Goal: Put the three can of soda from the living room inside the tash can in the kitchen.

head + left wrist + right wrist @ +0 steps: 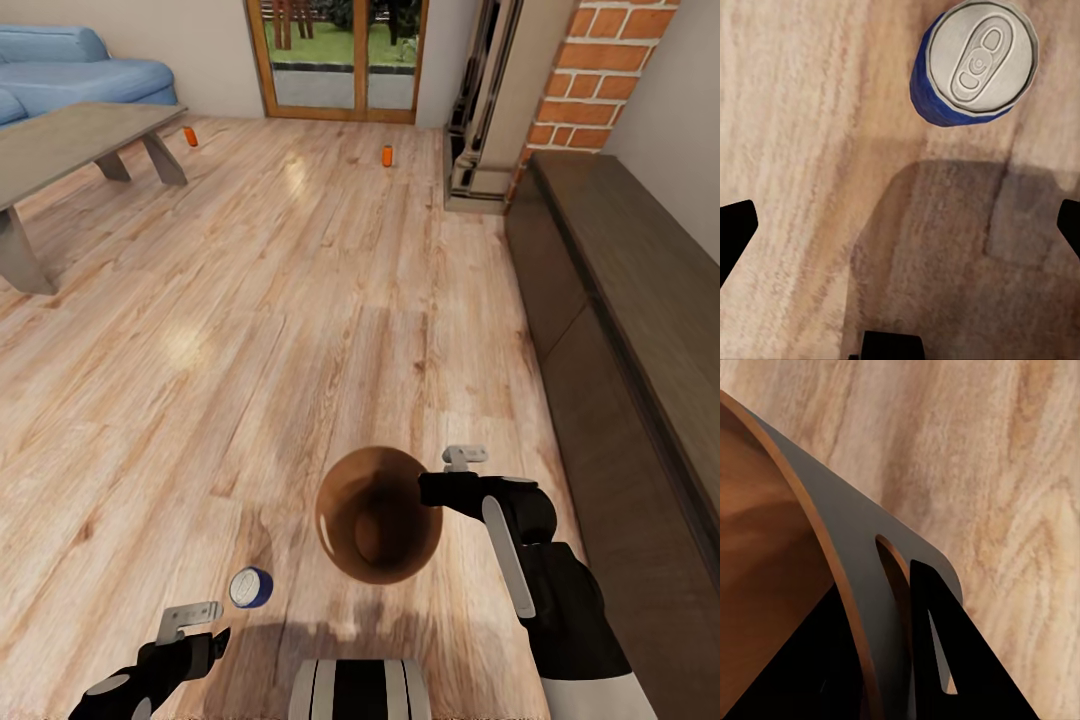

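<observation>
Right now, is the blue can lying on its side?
No, the blue can stands upright on the wood floor, its silver top facing up.

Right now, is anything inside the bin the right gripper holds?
The trash can shows only smooth brown wall and bottom, no can. The right gripper clamps its rim, hiding a small strip of it there.

Cans and bin on the floor

The bin [378, 515] sits just ahead of the robot, held at its right rim. A can [250, 587] stands on the floor left of it. Two more cans [190, 136] [387, 155] stand far ahead, one beside the table [70, 140], the sofa [85, 75] behind.
</observation>
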You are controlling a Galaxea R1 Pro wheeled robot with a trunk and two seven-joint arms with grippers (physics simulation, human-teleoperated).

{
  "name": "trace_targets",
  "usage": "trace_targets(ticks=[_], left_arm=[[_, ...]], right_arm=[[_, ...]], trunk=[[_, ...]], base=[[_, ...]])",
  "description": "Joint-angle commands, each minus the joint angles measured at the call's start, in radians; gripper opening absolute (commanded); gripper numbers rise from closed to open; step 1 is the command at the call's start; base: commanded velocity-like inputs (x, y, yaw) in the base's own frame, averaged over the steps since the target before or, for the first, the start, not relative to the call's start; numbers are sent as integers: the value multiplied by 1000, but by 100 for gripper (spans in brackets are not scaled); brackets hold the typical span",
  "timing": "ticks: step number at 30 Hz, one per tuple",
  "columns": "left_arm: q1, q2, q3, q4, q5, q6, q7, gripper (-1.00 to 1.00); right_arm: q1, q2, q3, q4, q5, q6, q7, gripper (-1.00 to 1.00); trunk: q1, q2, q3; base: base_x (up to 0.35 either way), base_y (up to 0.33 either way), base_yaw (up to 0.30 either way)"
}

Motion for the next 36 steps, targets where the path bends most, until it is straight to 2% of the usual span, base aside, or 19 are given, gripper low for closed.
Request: trace_targets(ticks=[1, 7, 19, 30, 31, 32, 34, 36], left_arm=[[0, 0, 0, 0, 0, 0, 0, 100], [0, -1, -1, -1, 1, -2, -1, 100], [-3, -4, -7, -33, -14, -5, 0, 100], [-5, -10, -8, -36, -13, 6, -4, 100], [-10, -5, -13, -31, -19, 12, -10, 100], [-16, 1, -19, -25, -25, 17, -16, 100], [-27, 12, -30, -14, -36, 29, -27, 100], [-38, 24, -30, -3, -35, 40, -38, 100]], right_arm=[[0, 0, 0, 0, -27, 0, 2, -100], [0, 0, 0, -5, -25, 0, 3, -100], [0, 0, -2, -7, -25, 0, 1, -100], [0, 0, -9, -6, -25, -5, 4, -100], [0, -3, -4, -3, 6, -2, -4, -100], [0, -1, -5, -3, 7, -1, -11, -100], [0, 0, -6, -3, 35, 0, -25, -100], [0, 2, -8, -3, 91, 0, -18, -100]], trunk=[[0, 0, -2], [0, 0, -8], [0, 0, -8], [0, 0, -8], [0, 0, -8], [0, 0, -8], [0, 0, -8], [0, 0, -8]], base=[[0, 0, 0], [0, 0, 0], [0, 0, 0], [0, 0, 0], [0, 0, 0], [0, 0, 0], [0, 0, 0], [0, 0, 0]])
